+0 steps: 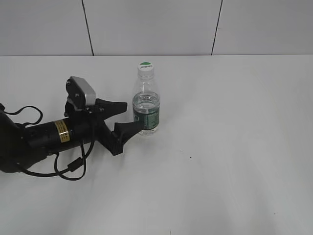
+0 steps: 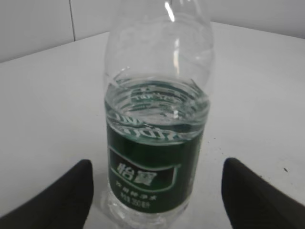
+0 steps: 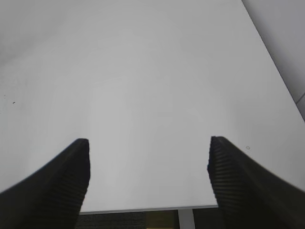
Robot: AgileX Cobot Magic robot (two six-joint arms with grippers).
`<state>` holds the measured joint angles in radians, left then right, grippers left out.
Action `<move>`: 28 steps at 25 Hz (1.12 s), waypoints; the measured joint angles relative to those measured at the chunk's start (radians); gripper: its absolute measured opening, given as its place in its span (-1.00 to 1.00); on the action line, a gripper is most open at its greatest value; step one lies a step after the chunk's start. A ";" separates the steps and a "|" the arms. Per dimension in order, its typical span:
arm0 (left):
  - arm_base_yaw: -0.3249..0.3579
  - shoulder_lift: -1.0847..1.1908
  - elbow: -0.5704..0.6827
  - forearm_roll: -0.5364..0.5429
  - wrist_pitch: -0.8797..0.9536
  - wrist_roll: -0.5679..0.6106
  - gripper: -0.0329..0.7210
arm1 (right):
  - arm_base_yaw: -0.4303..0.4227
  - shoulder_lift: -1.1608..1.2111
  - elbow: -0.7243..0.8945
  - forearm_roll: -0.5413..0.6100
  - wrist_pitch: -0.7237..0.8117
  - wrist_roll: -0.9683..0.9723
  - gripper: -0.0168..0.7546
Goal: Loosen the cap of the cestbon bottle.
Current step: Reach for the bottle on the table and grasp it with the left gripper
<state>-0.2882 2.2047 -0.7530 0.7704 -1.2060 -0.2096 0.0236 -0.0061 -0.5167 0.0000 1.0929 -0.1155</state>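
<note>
The cestbon bottle [image 1: 146, 105] stands upright on the white table, clear with a dark green label band and partly filled with water. Its cap [image 1: 145, 67], white with a green top, sits on the neck. My left gripper [image 1: 131, 115] is open, low at the bottle's left side, with one finger behind and one in front of the label. In the left wrist view the bottle [image 2: 157, 143] stands just ahead between the open fingers [image 2: 157, 191]; the cap is out of that view. My right gripper [image 3: 148, 164] is open and empty over bare table; it is not in the exterior view.
The white table [image 1: 234, 147] runs to a grey panelled wall at the back. In the right wrist view the table's edge [image 3: 143, 208] lies just below the fingers. A black cable [image 1: 68, 169] loops on the table under the left arm.
</note>
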 joint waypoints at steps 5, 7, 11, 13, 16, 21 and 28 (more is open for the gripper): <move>-0.013 0.027 -0.045 -0.014 0.000 0.000 0.43 | 0.000 0.000 0.000 0.000 0.000 0.000 0.57; -0.014 0.030 -0.058 -0.011 0.000 0.000 0.43 | 0.000 0.000 0.000 0.000 0.000 0.000 0.57; -0.014 0.037 -0.092 -0.004 -0.001 -0.003 0.43 | 0.000 0.000 0.000 0.000 0.000 0.000 0.57; -0.016 0.051 -0.103 -0.001 -0.005 -0.008 0.43 | 0.000 0.000 0.000 0.000 0.000 0.000 0.57; -0.017 0.081 -0.121 0.011 -0.005 -0.010 0.44 | 0.000 0.000 0.000 0.000 0.000 0.000 0.57; -0.018 0.110 -0.164 0.052 0.000 -0.018 0.44 | 0.000 0.000 0.000 0.000 0.000 0.000 0.57; -0.023 0.115 -0.228 0.069 -0.001 -0.074 0.44 | 0.000 0.000 0.000 0.000 0.000 0.000 0.57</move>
<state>-0.3113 2.3192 -0.9812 0.8394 -1.2066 -0.2834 0.0236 -0.0061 -0.5167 0.0000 1.0929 -0.1155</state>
